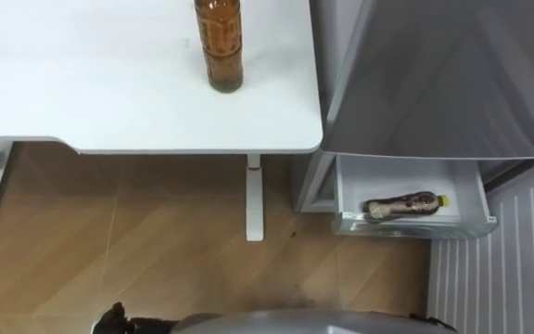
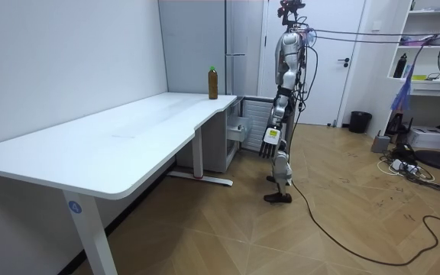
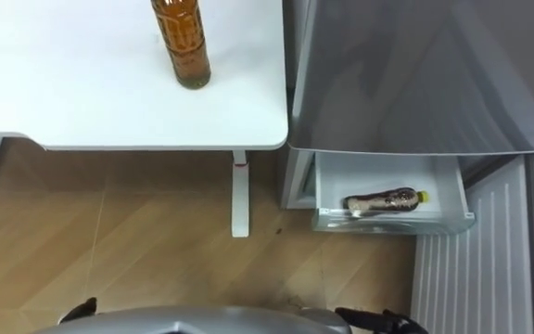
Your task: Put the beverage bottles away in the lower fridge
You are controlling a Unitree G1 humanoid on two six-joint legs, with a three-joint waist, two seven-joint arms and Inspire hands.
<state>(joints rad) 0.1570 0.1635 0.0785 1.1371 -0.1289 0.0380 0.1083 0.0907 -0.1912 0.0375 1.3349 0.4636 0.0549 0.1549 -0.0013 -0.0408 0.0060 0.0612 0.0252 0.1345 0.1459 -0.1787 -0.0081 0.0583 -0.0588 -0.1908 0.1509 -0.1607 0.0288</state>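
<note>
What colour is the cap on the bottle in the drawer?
Yellow cap; clearest in left eye view.

brown bottle (image 1: 219,46) upright on white table (image 1: 109,93), second bottle (image 1: 404,206) lying in open fridge drawer (image 1: 387,178)

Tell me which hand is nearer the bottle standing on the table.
Left, probably. The left hand hangs at the robot's side, back from the table edge; the bottle stands ahead, left of the robot's middle. The right hand's side is toward the fridge, farther off.
</note>
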